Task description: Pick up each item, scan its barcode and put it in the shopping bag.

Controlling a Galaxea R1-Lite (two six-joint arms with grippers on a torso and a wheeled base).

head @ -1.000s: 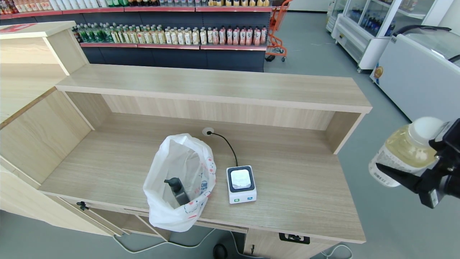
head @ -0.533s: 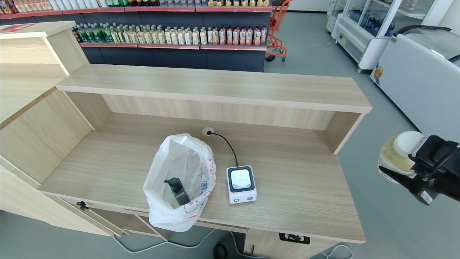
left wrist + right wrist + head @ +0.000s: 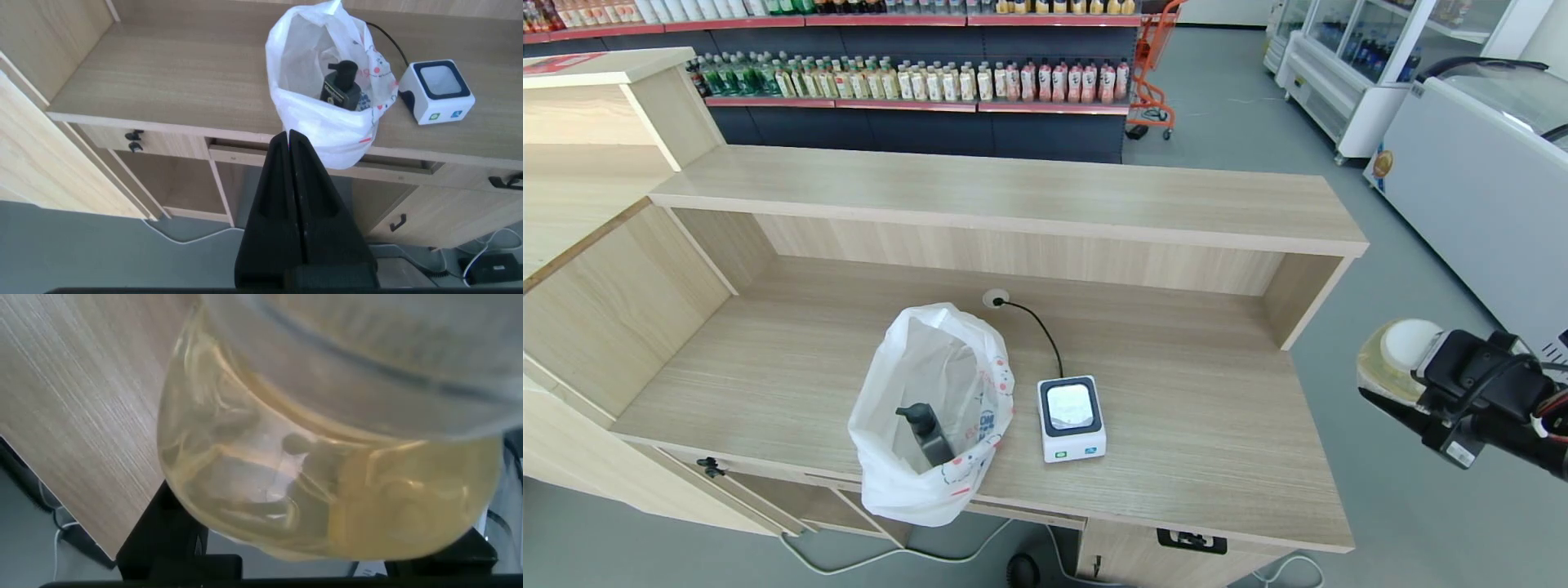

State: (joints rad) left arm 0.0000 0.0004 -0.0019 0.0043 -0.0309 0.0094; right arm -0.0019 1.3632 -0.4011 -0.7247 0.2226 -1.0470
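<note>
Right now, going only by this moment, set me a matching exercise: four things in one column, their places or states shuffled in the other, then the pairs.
Things
1. drink bottle
2. pump bottle
3. scanner
4. left end effector

Places or states
A. on the counter, beside the shopping bag
B. fingers shut, holding nothing
C. inside the shopping bag
D. held by the right end effector, out past the counter's right end

Pairs: 1-D, 2-C, 3-A, 4-B
</note>
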